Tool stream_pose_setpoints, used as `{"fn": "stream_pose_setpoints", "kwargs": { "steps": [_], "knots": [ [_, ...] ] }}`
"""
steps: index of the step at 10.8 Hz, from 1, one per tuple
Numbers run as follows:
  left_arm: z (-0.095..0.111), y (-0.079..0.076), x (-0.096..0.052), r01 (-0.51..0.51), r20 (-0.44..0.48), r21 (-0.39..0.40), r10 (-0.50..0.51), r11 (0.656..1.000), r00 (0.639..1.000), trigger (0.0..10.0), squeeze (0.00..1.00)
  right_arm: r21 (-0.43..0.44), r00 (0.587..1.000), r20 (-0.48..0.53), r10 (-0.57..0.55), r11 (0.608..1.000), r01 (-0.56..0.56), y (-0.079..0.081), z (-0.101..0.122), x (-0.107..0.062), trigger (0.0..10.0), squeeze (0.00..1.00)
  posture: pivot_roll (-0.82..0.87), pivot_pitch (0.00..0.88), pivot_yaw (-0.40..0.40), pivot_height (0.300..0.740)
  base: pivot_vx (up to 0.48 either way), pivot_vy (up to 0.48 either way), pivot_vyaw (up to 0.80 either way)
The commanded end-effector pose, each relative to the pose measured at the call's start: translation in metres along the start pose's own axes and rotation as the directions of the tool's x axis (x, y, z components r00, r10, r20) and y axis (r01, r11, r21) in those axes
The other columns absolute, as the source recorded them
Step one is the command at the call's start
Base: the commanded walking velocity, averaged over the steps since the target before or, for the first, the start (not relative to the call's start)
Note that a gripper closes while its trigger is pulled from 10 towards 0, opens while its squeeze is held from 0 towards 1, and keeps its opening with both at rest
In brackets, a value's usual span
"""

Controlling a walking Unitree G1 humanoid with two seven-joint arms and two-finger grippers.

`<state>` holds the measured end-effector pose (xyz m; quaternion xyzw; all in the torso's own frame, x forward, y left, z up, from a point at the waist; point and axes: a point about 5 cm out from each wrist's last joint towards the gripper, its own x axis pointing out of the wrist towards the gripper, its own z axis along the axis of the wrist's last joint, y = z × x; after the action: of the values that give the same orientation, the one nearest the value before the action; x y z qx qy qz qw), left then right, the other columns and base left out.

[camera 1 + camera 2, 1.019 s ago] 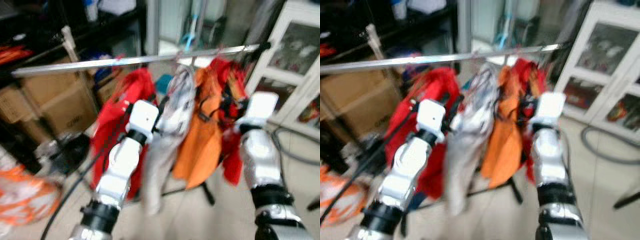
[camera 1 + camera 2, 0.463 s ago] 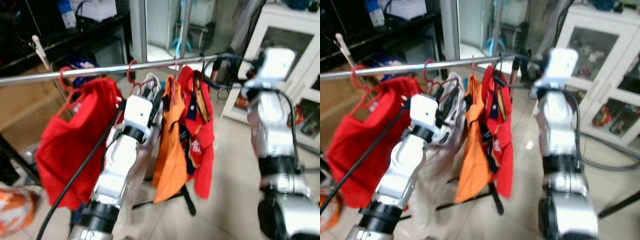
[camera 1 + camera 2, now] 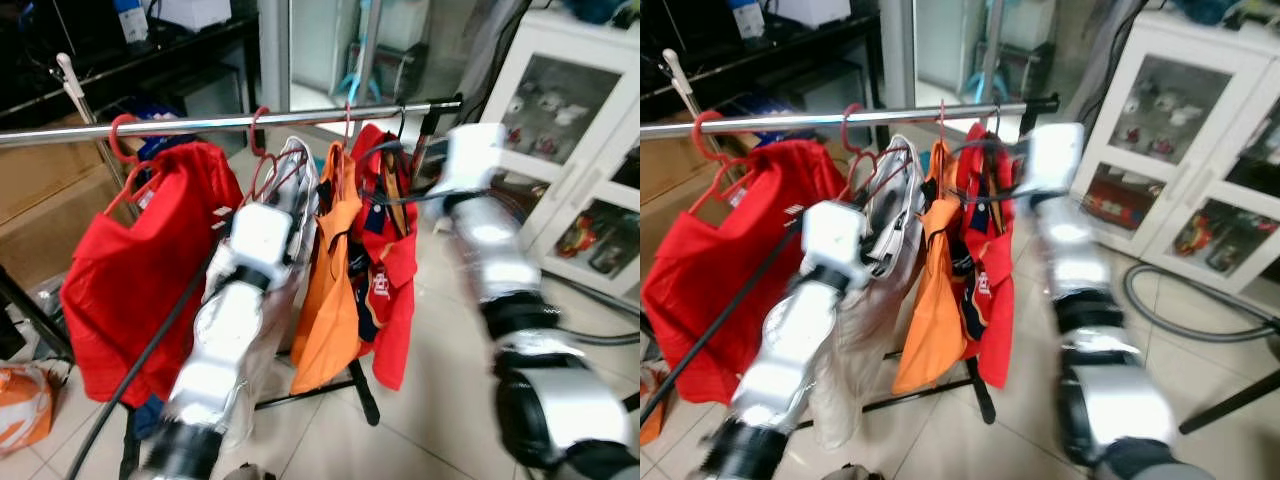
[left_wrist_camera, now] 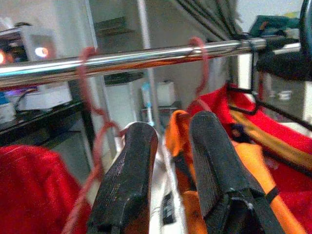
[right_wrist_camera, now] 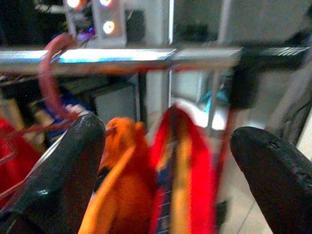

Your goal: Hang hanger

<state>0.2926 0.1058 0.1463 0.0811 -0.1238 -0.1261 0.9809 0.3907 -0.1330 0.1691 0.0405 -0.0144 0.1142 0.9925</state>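
Left eye view: polished metal rail (image 3: 230, 122) carries thin red hangers (image 3: 262, 150) with a red shirt (image 3: 150, 270), a grey-white garment (image 3: 290, 190), an orange shirt (image 3: 335, 290) and a red jersey (image 3: 395, 280), all limp cloth. Left gripper (image 4: 170, 161) raised just below the rail at the grey-white garment, fingers narrowly parted, holding nothing. Right gripper (image 5: 165, 161) lifted near the rail's black end cap (image 3: 452, 100), fingers spread wide, facing the red jersey.

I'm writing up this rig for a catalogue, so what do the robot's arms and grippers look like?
Both arms are glossy silver with black joint rings and a white boxy wrist block: left arm, right arm. A black cable trails along the left. Each gripper has two thick matte black fingers.
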Motion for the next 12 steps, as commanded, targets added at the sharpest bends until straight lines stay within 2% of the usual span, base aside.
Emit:
{"fn": "stream_pose_setpoints", "kwargs": {
  "steps": [1, 2, 4, 5, 6, 7, 8, 9, 12],
  "knots": [
    [0.005, 0.001, -0.002, 0.002, 0.009, -0.003, -0.002, 1.0, 1.0, 10.0, 0.0, -0.006, 1.0, 0.001, 0.011, 1.0, -0.011, 0.003, 0.001, 0.003, 10.0, 0.0, 0.07, 0.0, -0.054, 0.74, 0.0, 0.0, 0.0],
    [0.004, 0.006, -0.007, -0.018, -0.006, 0.007, 0.018, 1.0, 1.0, 10.0, 0.0, 0.002, 0.999, -0.024, 0.03, 1.0, -0.03, 0.011, -0.002, 0.007, 10.0, 0.0, 0.1, 0.0, -0.068, 0.74, 0.0, 0.0, 0.0],
    [0.004, 0.01, -0.017, -0.047, -0.024, 0.011, 0.047, 0.999, 0.999, 10.0, 0.0, 0.0, 0.998, -0.044, 0.045, 0.999, -0.045, 0.018, -0.005, 0.01, 10.0, 0.0, 0.14, 0.0, -0.091, 0.74, 0.0, 0.0, 0.0],
    [0.003, 0.014, -0.028, -0.082, -0.044, 0.018, 0.083, 0.996, 0.996, 10.0, 0.0, -0.027, 0.998, -0.059, 0.015, 1.0, -0.016, 0.017, -0.003, 0.014, 10.0, 0.0, 0.18, 0.009, -0.122, 0.74, 0.0, 0.0, 0.0],
    [0.002, 0.016, -0.031, -0.094, -0.056, 0.019, 0.095, 0.995, 0.994, 10.0, 0.0, -0.053, 0.998, -0.058, -0.003, 0.999, 0.0, 0.016, -0.001, 0.015, 10.0, 0.0, 0.18, 0.012, -0.124, 0.74, 0.0, 0.0, 0.0],
    [0.002, 0.017, -0.036, -0.114, -0.071, 0.017, 0.115, 0.993, 0.991, 10.0, 0.0, -0.04, 0.997, -0.059, -0.047, 0.998, 0.044, 0.012, 0.004, 0.018, 10.0, 0.0, 0.2, 0.032, -0.142, 0.74, 0.0, 0.0, 0.0],
    [0.003, 0.018, -0.039, -0.119, -0.077, 0.016, 0.12, 0.993, 0.99, 10.0, 0.0, -0.024, 0.996, -0.064, -0.063, 0.998, 0.061, 0.011, 0.004, 0.019, 10.0, 0.0, 0.21, 0.034, -0.143, 0.74, 0.0, 0.0, 0.0],
    [0.003, 0.019, -0.039, -0.122, -0.082, 0.02, 0.124, 0.992, 0.989, 10.0, 0.0, 0.056, 0.993, -0.071, -0.097, 0.993, 0.101, 0.008, 0.005, 0.02, 10.0, 0.0, 0.21, 0.03, -0.14, 0.74, 0.0, 0.0, 0.0],
    [0.006, 0.022, -0.036, -0.082, -0.084, 0.043, 0.085, 0.996, 0.993, 10.0, 0.0, 0.086, 0.988, -0.06, -0.144, 0.985, 0.149, 0.005, 0.006, 0.02, 10.0, 0.0, 0.22, 0.021, -0.097, 0.74, 0.0, 0.0, 0.0]
  ]
}}
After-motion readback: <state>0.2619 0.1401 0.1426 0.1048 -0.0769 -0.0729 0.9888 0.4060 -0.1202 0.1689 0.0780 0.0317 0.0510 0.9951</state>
